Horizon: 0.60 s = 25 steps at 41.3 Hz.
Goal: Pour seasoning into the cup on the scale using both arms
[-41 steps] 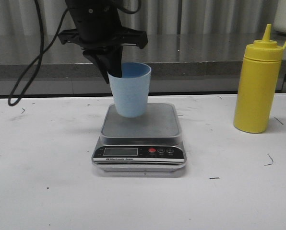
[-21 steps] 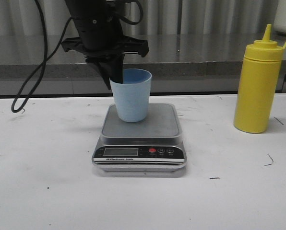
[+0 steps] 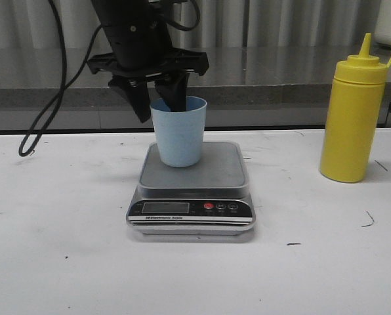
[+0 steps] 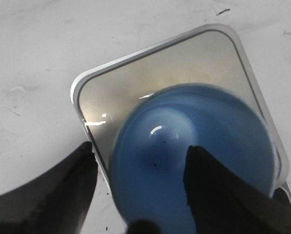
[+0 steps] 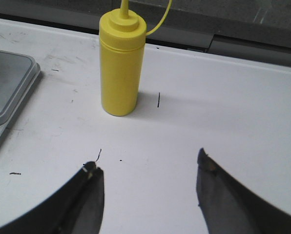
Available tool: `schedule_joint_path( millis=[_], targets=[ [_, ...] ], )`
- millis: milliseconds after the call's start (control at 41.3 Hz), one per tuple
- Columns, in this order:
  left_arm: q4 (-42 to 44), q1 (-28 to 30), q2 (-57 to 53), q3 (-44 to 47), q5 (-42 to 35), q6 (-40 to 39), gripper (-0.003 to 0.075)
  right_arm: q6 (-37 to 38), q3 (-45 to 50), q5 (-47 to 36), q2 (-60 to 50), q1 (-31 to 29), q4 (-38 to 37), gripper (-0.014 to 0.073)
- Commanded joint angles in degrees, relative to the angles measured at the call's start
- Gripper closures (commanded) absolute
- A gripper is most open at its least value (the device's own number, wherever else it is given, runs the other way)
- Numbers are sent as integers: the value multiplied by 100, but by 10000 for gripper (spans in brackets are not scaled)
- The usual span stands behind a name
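The light blue cup (image 3: 178,134) stands upright on the grey platform of the scale (image 3: 215,167). My left gripper (image 3: 161,110) hangs over the cup's left rim and is open, one finger outside the wall and the other inside the mouth. In the left wrist view the cup (image 4: 194,146) fills the frame on the scale (image 4: 150,73), with the left gripper (image 4: 138,153) astride its rim. The yellow seasoning bottle (image 3: 351,115) stands upright on the table at the right. In the right wrist view my right gripper (image 5: 148,163) is open and empty, short of the seasoning bottle (image 5: 122,68).
The scale's black front panel (image 3: 190,209) with display and red button faces the front camera. A corner of the scale (image 5: 9,83) shows in the right wrist view. A black cable (image 3: 41,125) hangs down at the back left. A grey ledge (image 3: 281,72) runs behind the table.
The cup came down from a slight tilt to stand upright on the scale. The left gripper's fingers then spread apart and let go of the rim.
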Motion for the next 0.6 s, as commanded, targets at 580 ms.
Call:
schedule_joint_path(
  millis=[580],
  targets=[
    [195, -42, -3623, 1688, -719, 247, 314, -39, -149, -385, 57, -8, 4, 148]
  ],
)
